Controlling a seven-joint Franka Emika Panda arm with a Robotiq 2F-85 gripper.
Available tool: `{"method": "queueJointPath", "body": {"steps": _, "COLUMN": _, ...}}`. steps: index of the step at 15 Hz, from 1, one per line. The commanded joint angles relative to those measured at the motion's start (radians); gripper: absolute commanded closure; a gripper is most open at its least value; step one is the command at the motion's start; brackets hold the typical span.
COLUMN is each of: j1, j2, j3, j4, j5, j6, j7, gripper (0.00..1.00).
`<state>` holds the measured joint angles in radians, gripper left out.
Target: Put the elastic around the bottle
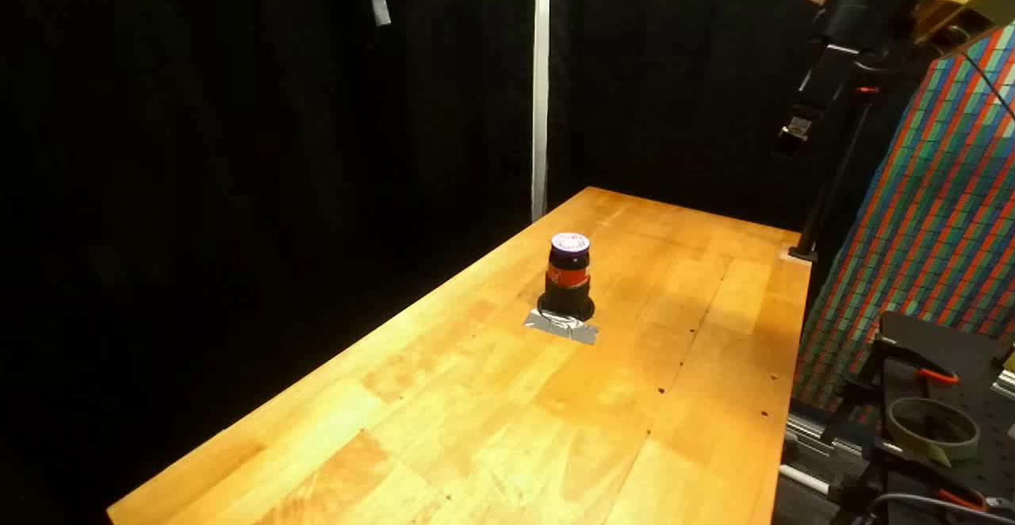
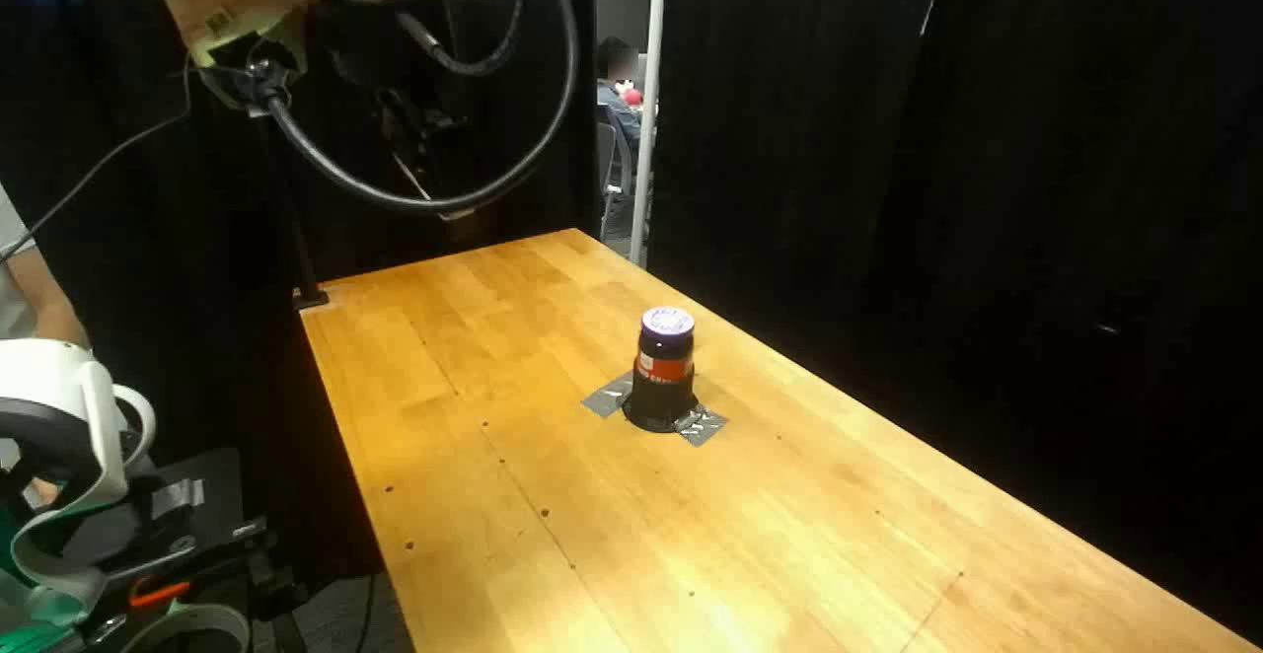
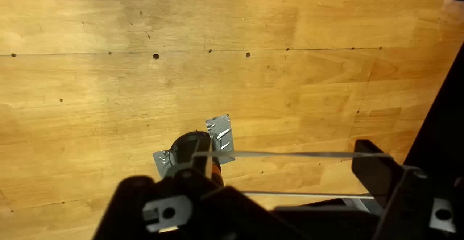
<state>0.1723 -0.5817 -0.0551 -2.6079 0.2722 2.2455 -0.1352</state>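
The bottle (image 1: 568,275), small, squat and dark, stands upright on the table (image 1: 476,398), its lower part inside a black holder (image 1: 566,301); an orange-red label crosses its middle and its purple-rimmed top is pale. In the wrist view the bottle is mostly hidden, near 6 o'clock. The elastic (image 3: 261,153), a thin pale loop, is stretched taut around the spread end effector (image 3: 284,151), 2 strands running from 9 to 3 o'clock, well apart from the bottle.

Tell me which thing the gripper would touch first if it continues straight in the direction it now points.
Probably the wooden table, which shows beyond the open gripper. The bottle seems to stand slightly beside that line, but depth is unclear, so brushing it first is possible.
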Motion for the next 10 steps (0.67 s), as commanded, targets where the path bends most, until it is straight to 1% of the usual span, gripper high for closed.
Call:
{"method": "queueJointPath", "body": {"steps": 1, "j1": -0.012, "j2": 0.0, "j3": 0.011, "j4": 0.004, "j5": 0.008, "j6": -0.003, "j7": -0.006, "gripper": 0.0}}
{"method": "queueJointPath", "body": {"steps": 6, "j1": -0.012, "j2": -0.002, "j3": 0.011, "j4": 0.008, "j5": 0.008, "j6": -0.003, "j7": -0.006, "gripper": 0.0}}
{"method": "queueJointPath", "body": {"steps": 8, "j1": -0.019, "j2": 0.084, "j3": 0.055, "j4": 0.114, "j5": -0.035, "j6": -0.078, "j7": 0.055, "gripper": 0.0}}
{"method": "queueJointPath", "body": {"steps": 10, "j1": -0.027, "j2": 0.201, "j3": 0.105, "j4": 0.247, "j5": -0.085, "j6": -0.161, "j7": 0.129, "gripper": 0.0}}
